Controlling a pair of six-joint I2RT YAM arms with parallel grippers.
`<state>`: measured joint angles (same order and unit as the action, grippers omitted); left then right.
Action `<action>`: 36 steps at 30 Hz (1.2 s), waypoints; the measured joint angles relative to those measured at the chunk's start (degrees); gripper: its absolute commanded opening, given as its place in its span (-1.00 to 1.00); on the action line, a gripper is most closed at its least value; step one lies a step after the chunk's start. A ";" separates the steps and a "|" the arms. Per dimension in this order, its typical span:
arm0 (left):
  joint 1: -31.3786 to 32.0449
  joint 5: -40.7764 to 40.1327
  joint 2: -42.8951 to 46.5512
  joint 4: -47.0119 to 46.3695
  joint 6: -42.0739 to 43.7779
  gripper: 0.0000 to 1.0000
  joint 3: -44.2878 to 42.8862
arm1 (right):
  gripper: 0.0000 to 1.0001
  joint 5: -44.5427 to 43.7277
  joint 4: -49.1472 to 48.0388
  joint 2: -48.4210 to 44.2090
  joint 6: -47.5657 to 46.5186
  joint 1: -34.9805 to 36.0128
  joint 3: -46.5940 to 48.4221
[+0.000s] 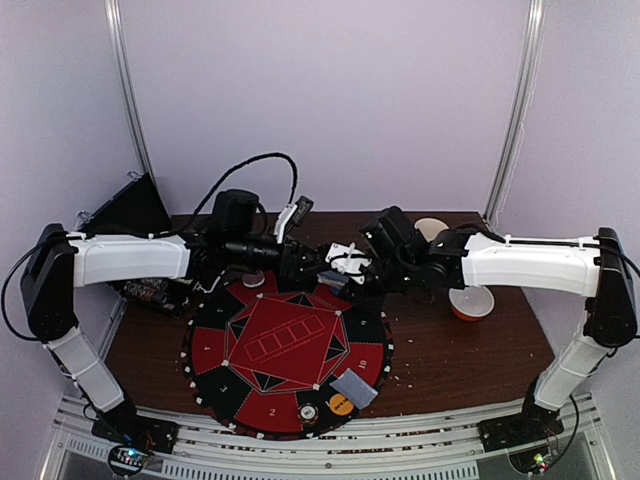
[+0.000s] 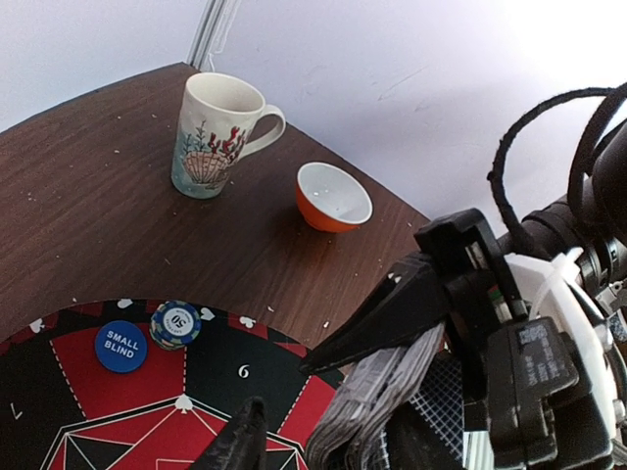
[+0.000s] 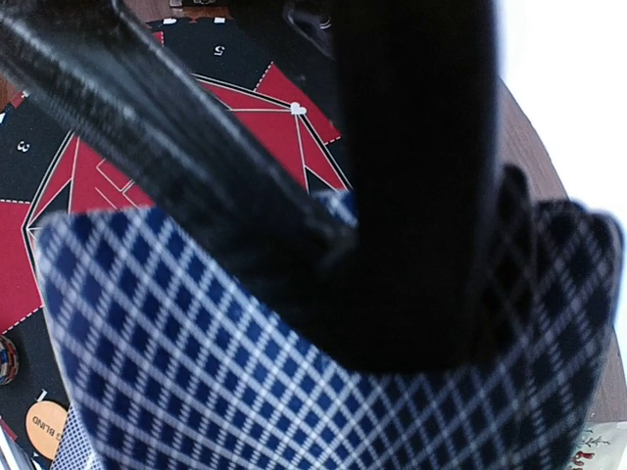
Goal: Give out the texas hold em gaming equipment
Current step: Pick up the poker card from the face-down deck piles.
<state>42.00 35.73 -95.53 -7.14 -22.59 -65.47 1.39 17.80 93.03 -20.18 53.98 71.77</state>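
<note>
Over mat's (image 1: 215, 350) far edge, rt tool (image 1: 338, 278) holds deck (image 3: 196, 372), long axis crosswise.

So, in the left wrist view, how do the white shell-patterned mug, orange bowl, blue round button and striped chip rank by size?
1. white shell-patterned mug
2. orange bowl, white inside
3. blue round button and striped chip: look about alike, so not ranked.
Mug and bowl are farther off, yet look bigger.

Mat (image 1: 285, 345) was laid on table (image 1: 470, 360), w/ deck (image 3: 245, 372) held over its far rim, card pile (image 1: 354, 387) & 2 chips (image 1: 341, 405) set on its near-right rim, bowl (image 1: 470, 303) placed to its right & mug (image 2: 217, 132) behind bowl.
</note>
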 measured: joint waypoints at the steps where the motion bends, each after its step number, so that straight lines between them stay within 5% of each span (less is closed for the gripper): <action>1: -0.02 -0.33 0.33 0.35 0.17 -0.25 0.00 | -0.34 -0.07 -0.11 0.00 0.00 0.00 0.00; 8: 0.00 -1.05 2.34 2.58 1.92 -0.60 0.22 | -0.34 -0.33 -0.39 0.00 -0.24 0.07 0.00; 17: -0.07 -1.05 4.02 3.34 2.84 -0.58 0.50 | -0.35 -0.52 -0.37 0.00 -0.55 0.17 0.00; 22: -0.26 -0.76 4.28 4.04 3.41 -1.00 0.50 | -0.35 -0.74 -0.20 0.00 -0.59 0.22 0.00; 36: -1.60 1.14 6.82 5.86 4.48 -1.00 0.55 | -0.39 -1.14 0.02 -0.02 -0.55 -0.90 -0.50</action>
<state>40.40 36.86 -88.71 -1.28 -18.11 -64.93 0.25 17.82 93.01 -20.73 53.08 71.26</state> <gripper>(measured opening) 0.008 0.366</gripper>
